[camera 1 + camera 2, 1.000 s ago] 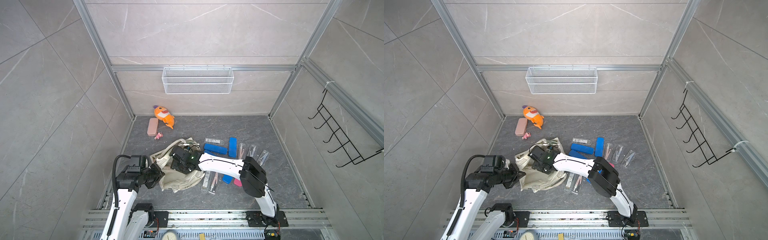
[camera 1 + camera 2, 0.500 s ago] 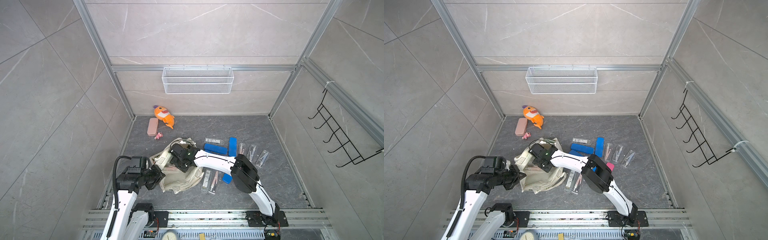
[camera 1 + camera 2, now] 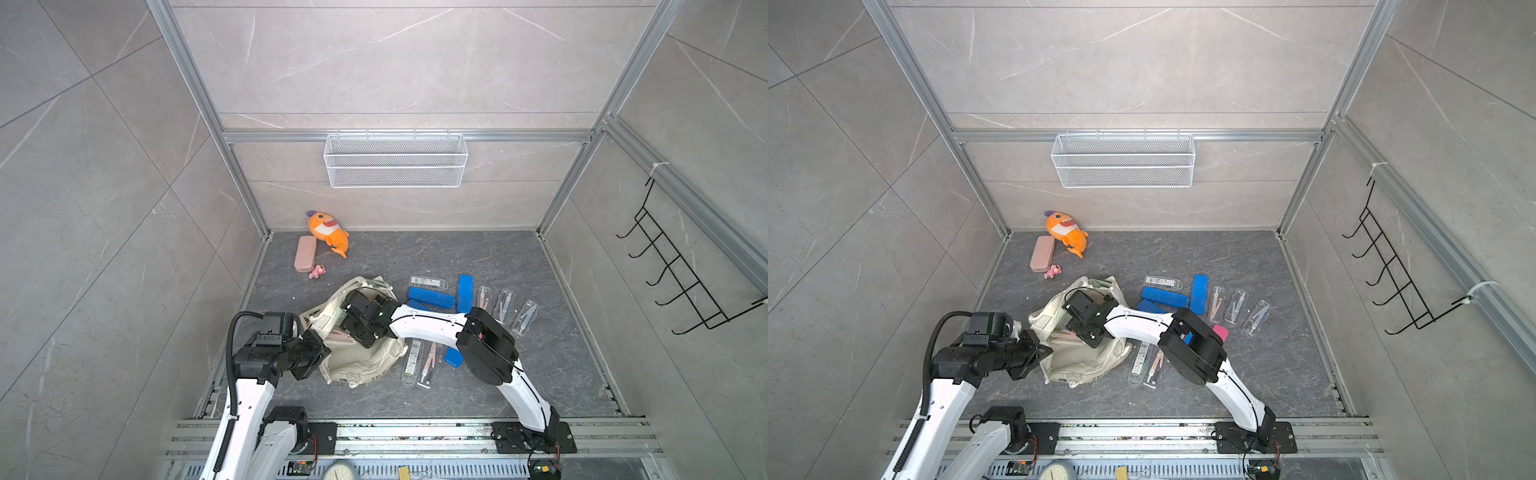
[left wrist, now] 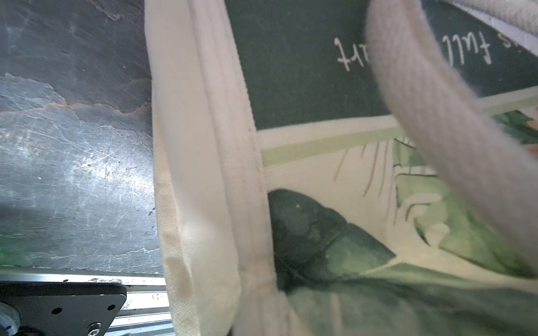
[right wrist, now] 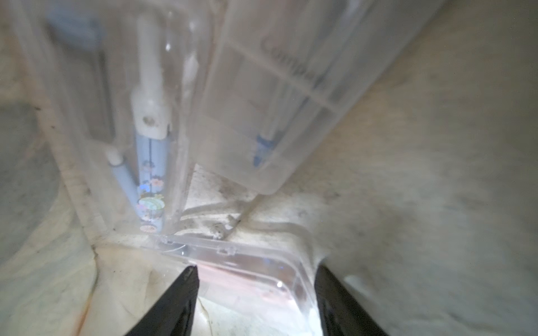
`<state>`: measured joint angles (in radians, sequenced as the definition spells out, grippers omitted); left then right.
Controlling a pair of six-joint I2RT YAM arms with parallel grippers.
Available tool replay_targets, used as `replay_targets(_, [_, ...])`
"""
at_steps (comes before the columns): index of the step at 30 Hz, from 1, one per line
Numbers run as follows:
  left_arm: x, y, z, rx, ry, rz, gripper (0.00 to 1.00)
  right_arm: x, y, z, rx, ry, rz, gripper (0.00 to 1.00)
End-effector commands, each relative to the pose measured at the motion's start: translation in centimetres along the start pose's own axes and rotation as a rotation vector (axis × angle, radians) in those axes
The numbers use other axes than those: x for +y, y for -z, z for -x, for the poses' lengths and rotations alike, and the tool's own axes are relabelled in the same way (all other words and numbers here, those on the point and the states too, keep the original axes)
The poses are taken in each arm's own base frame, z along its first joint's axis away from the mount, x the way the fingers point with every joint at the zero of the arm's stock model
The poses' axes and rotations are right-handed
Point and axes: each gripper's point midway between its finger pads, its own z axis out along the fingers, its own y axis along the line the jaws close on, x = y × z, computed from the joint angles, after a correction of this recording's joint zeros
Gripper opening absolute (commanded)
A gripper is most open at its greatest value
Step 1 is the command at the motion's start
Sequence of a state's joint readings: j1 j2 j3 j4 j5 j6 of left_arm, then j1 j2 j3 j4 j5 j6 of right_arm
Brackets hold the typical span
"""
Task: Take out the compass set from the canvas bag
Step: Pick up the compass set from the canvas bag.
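Note:
The cream canvas bag (image 3: 365,365) (image 3: 1077,363) lies on the grey floor with its mouth open upward. My left gripper (image 3: 319,352) (image 3: 1040,353) is shut on the bag's near rim. The left wrist view is filled with its cloth (image 4: 201,174) and green print, and the fingers are hidden. My right gripper (image 3: 353,328) (image 3: 1077,328) (image 5: 254,269) reaches into the bag. Its black fingers (image 5: 186,291) stand open on either side of the end of a clear compass set case with pink inside (image 5: 247,270). Two more clear cases with blue compasses (image 5: 151,145) lean behind it.
Right of the bag lie clear compass cases (image 3: 415,361) (image 3: 505,305) and blue cases (image 3: 430,297) (image 3: 464,293). An orange plush (image 3: 326,230), a pink case (image 3: 305,253) and a small pink toy sit at the back left. A wire basket (image 3: 395,160) hangs on the back wall and black hooks (image 3: 673,274) on the right wall.
The right arm's elbow has swung left and its gripper sits a little deeper in the bag. The bag's cloth has shifted slightly. The left gripper has stayed put.

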<state>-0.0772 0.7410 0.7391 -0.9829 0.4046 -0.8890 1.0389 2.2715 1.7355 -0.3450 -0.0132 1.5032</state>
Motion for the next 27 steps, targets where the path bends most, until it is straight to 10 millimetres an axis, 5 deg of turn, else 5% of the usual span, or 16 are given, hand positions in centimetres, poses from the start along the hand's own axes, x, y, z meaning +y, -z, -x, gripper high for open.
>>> replay_targets(1, [0.8,-0.3,-1.5,0.072,0.029,0.019,0.0,-0.6,-2.0,-0.3,0.024,0.017,0.043,0.62])
replay_targets(6, [0.8,-0.4,-1.5,0.073,0.031,0.021,0.0,1.6,-1.0,-0.1,0.001,0.049,0.187,0.52])
replay_targets(15, [0.6,-0.4,-1.3,0.074,0.031,0.022,0.0,6.2,1.1,-0.4,-0.003,0.117,0.451,0.54])
replay_targets(27, [0.5,-0.4,-1.2,0.074,0.03,0.024,0.0,8.8,3.9,-1.9,0.014,0.232,0.624,0.57])
